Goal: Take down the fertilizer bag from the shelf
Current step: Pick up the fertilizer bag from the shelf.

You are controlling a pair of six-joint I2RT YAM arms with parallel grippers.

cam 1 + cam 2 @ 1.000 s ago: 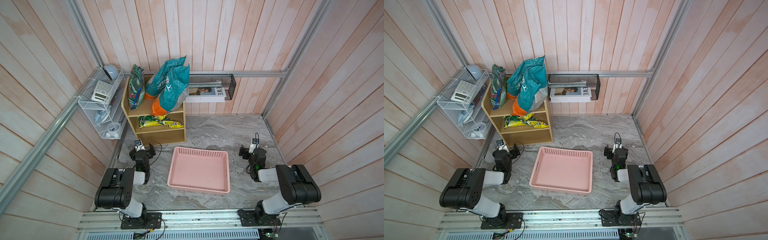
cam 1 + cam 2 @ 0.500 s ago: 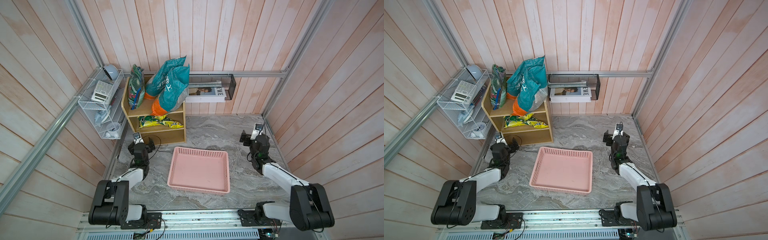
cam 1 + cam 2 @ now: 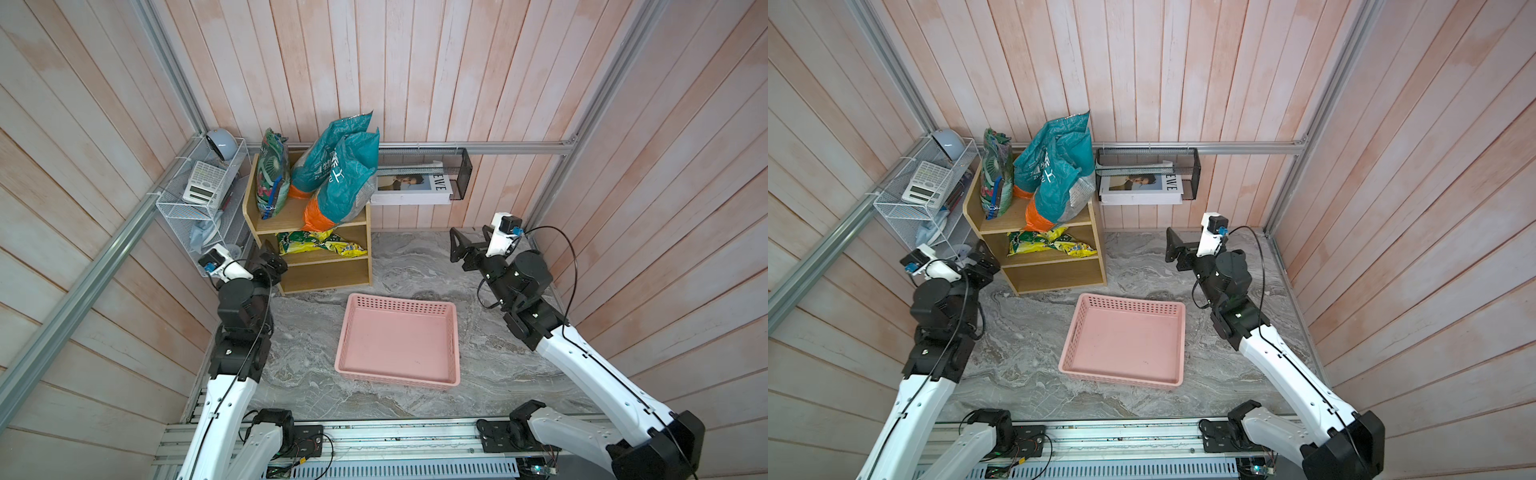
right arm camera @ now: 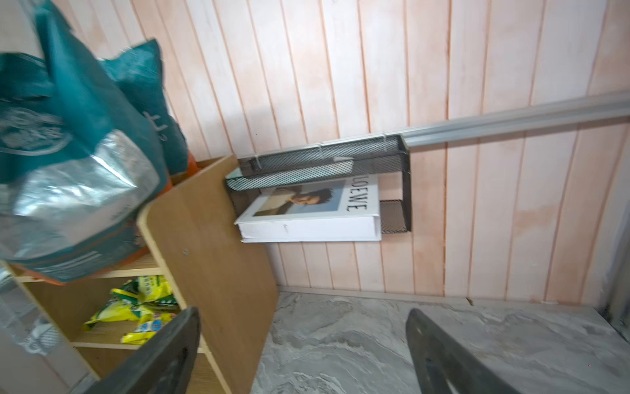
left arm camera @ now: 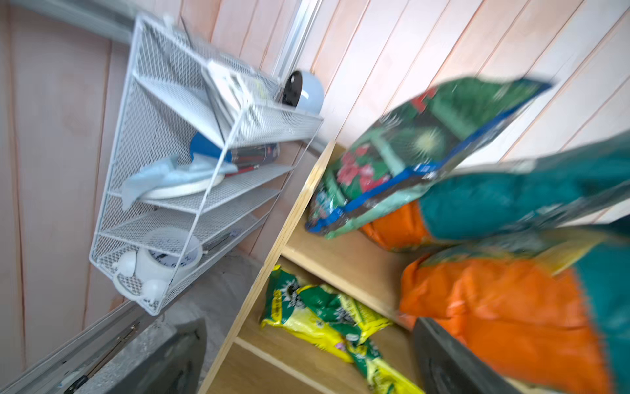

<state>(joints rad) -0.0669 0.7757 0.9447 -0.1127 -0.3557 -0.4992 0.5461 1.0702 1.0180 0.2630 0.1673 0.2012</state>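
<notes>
At the far left a white wire rack (image 3: 183,207) on the wall holds a calculator (image 3: 204,188) and small oddments. Just beside it the left gripper (image 3: 272,262) hangs near the front left edge of the shelf (image 3: 286,216), its fingers (image 5: 163,358) spread wide with nothing between them. The oak-coloured shelf stands on the marbled desk (image 3: 415,266) against the back wall. On its top tier a flower-printed bag (image 3: 272,178) stands on edge at the left. Next to it, at the front right of that tier, is the fertilizer bag (image 3: 345,183). It is a crinkled teal sack with white lettering, a silvery side panel and an orange bottom. It stands on the orange end with its long axis near upright, its crumpled top pointing up, bulging over the right side wall. A second teal bag (image 3: 320,158) stands behind it. A yellow-green packet (image 3: 320,245) lies flat on the middle tier. A pink basket (image 3: 401,305) sits on the desk in front. On the back wall a black mesh basket (image 3: 463,174) carries a white book (image 3: 409,189). The right gripper (image 3: 457,248), well apart from the shelf, faces it, fingers (image 4: 160,351) parted and holding nothing.
</notes>
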